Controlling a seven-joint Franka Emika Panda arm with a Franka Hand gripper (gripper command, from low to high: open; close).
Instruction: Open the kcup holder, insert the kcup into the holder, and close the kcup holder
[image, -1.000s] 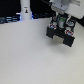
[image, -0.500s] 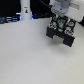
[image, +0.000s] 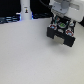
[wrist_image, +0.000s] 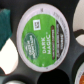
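Your gripper (image: 61, 21) sits low over the kcup holder (image: 62, 34), w/ the kcup (wrist_image: 42, 33) right under the wrist cam: green lid fills the view, "dark" print readable, dark round slots around it. Can't tell if the claw is open or clamped on the pod; neither view shows the fingers clearly.

Vs. a second ago: barely any change. Arm and holder sit in the same spot in the exterior view, so you're likely at the seating point of the insert step, or holding there. Holder looks open, w/ slots exposed; closing it is not yet done. My read: pod is in or just above a slot. Confirm release before you back off.

Surface: plain pale table (image: 25, 55). At the back, toward the exterior view's left, a white bottle-like thing (image: 25, 11) and some dark clutter, too blurred to name.
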